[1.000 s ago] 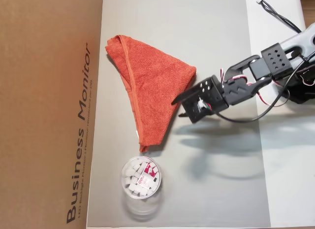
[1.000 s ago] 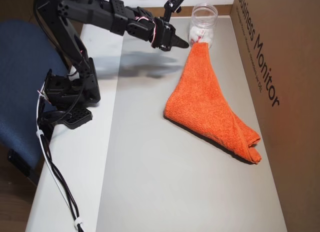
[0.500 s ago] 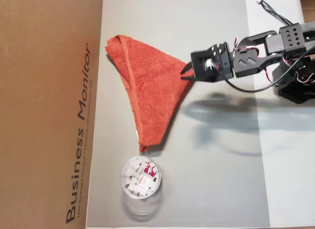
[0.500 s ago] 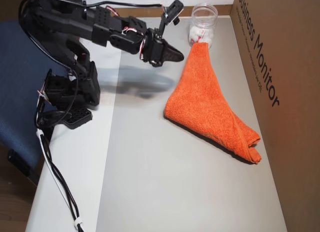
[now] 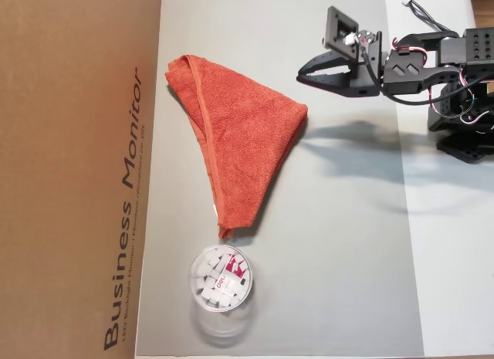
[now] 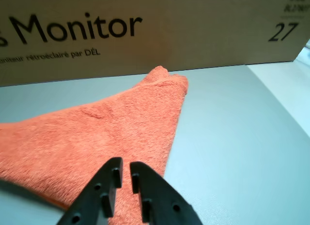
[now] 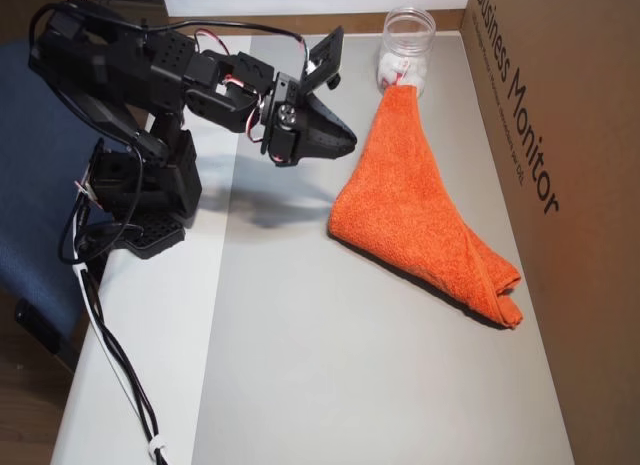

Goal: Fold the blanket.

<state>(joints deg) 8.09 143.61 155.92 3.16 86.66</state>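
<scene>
The blanket (image 5: pixel 239 135) is an orange-red terry towel lying folded into a rough triangle on the grey mat (image 5: pixel 347 243). It also shows in the wrist view (image 6: pixel 97 133) and the other overhead view (image 7: pixel 420 205). Its long narrow corner reaches the small clear tub (image 5: pixel 221 280). My gripper (image 5: pixel 302 72) hangs above the mat just beside the blanket's nearest corner. In the wrist view the gripper (image 6: pixel 122 163) has its jaws almost together with nothing between them, over the blanket's near edge. It also shows in the other overhead view (image 7: pixel 352 140).
A large cardboard box (image 5: pixel 77 174) printed "Business Monitor" walls off the far side of the mat, also in the wrist view (image 6: pixel 145 31). The clear tub (image 7: pixel 405 55) holds white pieces. The arm's base (image 7: pixel 140 205) and its cable (image 7: pixel 110 345) sit on the white table.
</scene>
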